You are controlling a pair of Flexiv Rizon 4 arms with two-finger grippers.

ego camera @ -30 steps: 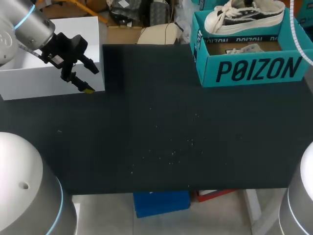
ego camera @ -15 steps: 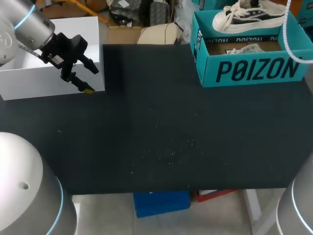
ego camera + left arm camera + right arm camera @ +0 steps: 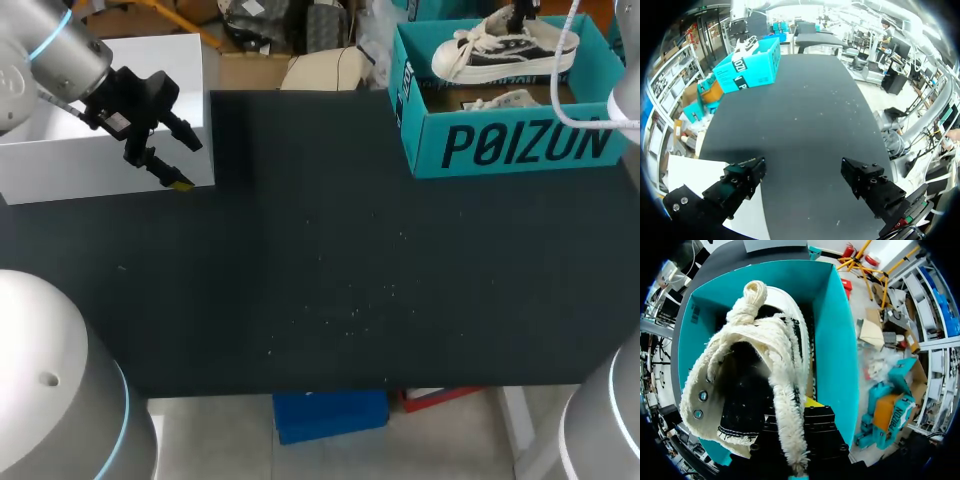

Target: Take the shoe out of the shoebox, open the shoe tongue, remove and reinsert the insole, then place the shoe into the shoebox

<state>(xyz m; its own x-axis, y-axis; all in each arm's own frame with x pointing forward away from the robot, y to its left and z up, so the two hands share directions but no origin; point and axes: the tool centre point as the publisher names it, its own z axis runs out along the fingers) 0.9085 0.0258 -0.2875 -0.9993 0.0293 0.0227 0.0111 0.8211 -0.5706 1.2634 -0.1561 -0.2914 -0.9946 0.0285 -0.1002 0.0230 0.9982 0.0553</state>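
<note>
A white low shoe (image 3: 505,55) with black sides and frayed trim hangs over the open teal shoebox (image 3: 520,145) at the table's far right. My right gripper (image 3: 520,15) holds it from above by the collar. In the right wrist view the right gripper (image 3: 800,415) is shut on the shoe's (image 3: 755,365) frayed collar edge, with the box's teal wall (image 3: 835,340) beneath. My left gripper (image 3: 188,160) hangs open at the far left, holding nothing. In its own view the left gripper (image 3: 805,175) looks down the table toward the shoebox (image 3: 747,70).
A white box (image 3: 100,120) stands at the far left, right behind my left gripper. A pale item (image 3: 500,100) lies inside the shoebox under the shoe. The right arm's white cable (image 3: 565,90) loops over the box's right end. The black tabletop (image 3: 350,280) fills the middle.
The shoe has come lower over the shoebox in my right gripper, and the arm's cable has swung left. The left arm has kept still.
</note>
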